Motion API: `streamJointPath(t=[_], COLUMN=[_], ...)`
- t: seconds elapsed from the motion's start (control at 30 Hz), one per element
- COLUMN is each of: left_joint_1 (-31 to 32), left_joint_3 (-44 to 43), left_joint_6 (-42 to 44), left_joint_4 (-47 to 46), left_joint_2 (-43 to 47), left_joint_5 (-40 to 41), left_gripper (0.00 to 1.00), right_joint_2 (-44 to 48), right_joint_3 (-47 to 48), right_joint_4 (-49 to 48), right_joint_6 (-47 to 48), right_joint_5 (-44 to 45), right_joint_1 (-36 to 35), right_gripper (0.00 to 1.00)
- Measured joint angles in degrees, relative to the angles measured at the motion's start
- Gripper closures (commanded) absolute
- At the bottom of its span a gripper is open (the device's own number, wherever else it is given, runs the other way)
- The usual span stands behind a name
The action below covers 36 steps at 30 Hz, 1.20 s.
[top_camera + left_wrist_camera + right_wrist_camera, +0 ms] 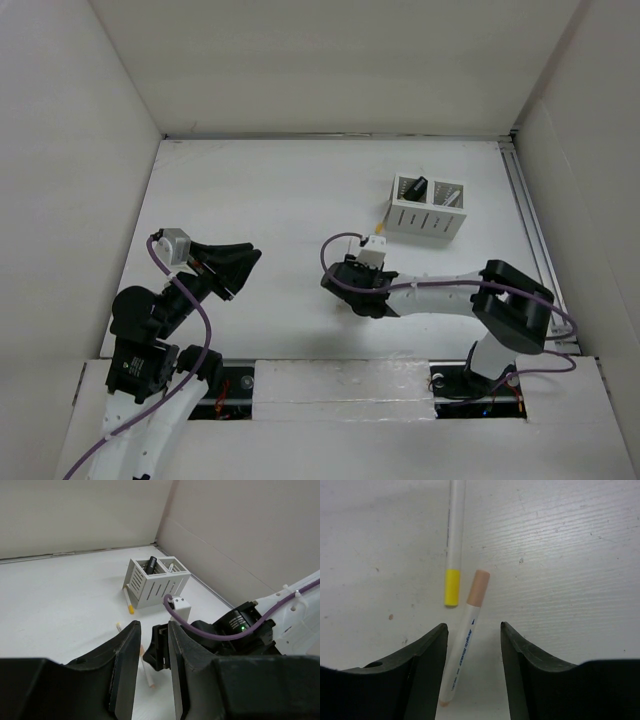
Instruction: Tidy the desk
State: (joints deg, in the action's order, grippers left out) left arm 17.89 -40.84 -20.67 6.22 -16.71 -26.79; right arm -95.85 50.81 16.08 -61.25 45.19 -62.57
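Right claw (473, 626) spread astride a peach-capped pen (462, 647) on the desk (560, 540), pen hidden from above, left claw (153, 627) barely parted, empty.

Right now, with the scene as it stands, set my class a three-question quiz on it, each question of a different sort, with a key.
1. True or false: the right gripper has clamped the peach-capped marker.
2. The cap of the second marker lying beyond it is: A yellow, B blue, C green.
3. Which slotted white container stands on the desk towards its far right?
Key: 1 false, the jaws stand open on either side of the marker, which lies flat. 2 A. 3 the pen holder.
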Motion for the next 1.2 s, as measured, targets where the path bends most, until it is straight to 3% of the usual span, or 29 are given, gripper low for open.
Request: streamJointPath(t=[0.3,0.53,0.67,0.83,1.03,1.2], left_joint_1=[0.0,0.0,0.0,0.0,0.0,0.0], left_joint_3=[0.0,0.0,0.0,0.0,0.0,0.0], left_joint_6=[0.0,0.0,0.0,0.0,0.0,0.0], left_joint_4=[0.0,0.0,0.0,0.0,0.0,0.0], left_joint_2=[0.0,0.0,0.0,0.0,0.0,0.0], left_joint_5=[0.0,0.0,0.0,0.0,0.0,0.0], left_gripper=[0.75,0.75,0.75,0.75,0.75,0.75], right_joint_2=[0.5,-2.0,-2.0,0.3,6.5,2.5], right_joint_3=[0.1,0.0,0.0,-1.0,-1.5,0.9], right_joint_4=[1.6,-0.3,-0.8,-0.7,-1.6,-1.9], right_joint_6=[-0.3,0.5,1.0,1.1,2.1,3.0], right_joint_5=[0.3,-1.3,-1.8,-2.0,-3.3,-3.8], right_joint_1=[-0.1,2.6,3.3,3.2,2.1,1.2], right_gripper=[0.62,0.60,0.66,0.65,0.47,0.52])
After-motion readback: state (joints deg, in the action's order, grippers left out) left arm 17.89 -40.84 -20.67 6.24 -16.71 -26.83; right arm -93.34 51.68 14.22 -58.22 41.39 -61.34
